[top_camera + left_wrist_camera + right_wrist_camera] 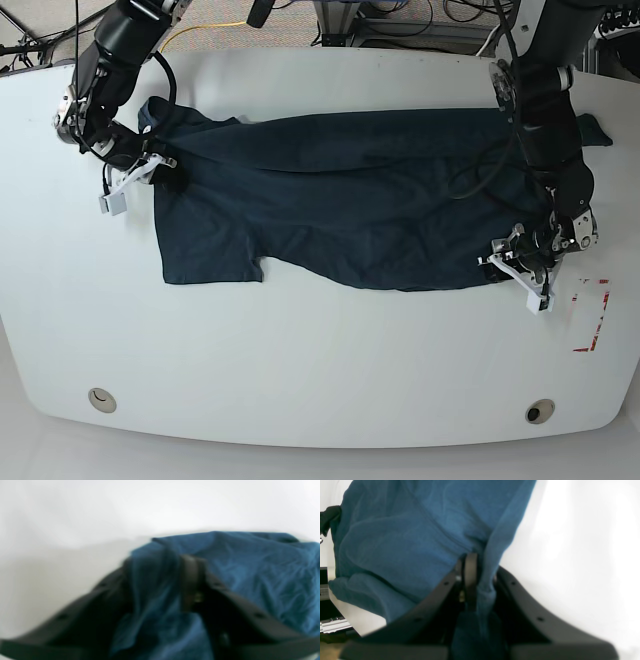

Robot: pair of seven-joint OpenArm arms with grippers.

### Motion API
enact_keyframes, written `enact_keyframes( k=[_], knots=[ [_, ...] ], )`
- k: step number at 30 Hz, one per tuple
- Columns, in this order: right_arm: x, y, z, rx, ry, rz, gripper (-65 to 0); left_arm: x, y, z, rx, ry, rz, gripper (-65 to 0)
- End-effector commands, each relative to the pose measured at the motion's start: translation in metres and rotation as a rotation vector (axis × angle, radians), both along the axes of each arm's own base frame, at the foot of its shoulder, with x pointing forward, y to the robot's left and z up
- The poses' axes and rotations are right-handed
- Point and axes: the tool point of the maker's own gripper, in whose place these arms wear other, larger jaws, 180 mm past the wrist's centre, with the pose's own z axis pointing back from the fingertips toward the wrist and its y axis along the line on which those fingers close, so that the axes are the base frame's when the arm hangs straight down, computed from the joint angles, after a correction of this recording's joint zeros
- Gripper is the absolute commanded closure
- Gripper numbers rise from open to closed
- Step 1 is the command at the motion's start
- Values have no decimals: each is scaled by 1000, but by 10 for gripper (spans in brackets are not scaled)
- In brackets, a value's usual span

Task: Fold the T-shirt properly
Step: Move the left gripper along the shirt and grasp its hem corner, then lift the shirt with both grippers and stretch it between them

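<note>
The dark navy T-shirt lies spread across the white table, its long side running left to right, with a sleeve hanging toward the front left. My left gripper is at the shirt's front right corner. In the left wrist view, which is blurred, a bunched fold of the T-shirt sits between the fingers of the left gripper, which is closing on it. My right gripper is at the shirt's left end. In the right wrist view the right gripper pinches an edge of the T-shirt.
The white table has two round holes near its front edge. A red corner marking lies at the right, just beyond the left gripper. Cables and equipment run behind the far edge.
</note>
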Motion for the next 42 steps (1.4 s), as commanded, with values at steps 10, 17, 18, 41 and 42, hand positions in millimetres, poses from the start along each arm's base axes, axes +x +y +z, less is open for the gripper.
enact_keyframes(
  k=[10,17,18,41,42],
  knots=[
    [24,-10,26,-45,-80,29,-17,19,14,43,51,-106,4,-4],
    [41,-28,59,-144,-163,52,0,13,22,90,165,-167,-19,-4],
    [43,-30,64,-157,-174,53,0,10,23,94,180,-170,-22,-4],
    [149,-15,221,-457,-515,296,0,9,42,246,205,-495,115,-4],
    [154,-13,227,-463,-523,306,0,12,42,255,204,-513,117,-4]
  ],
)
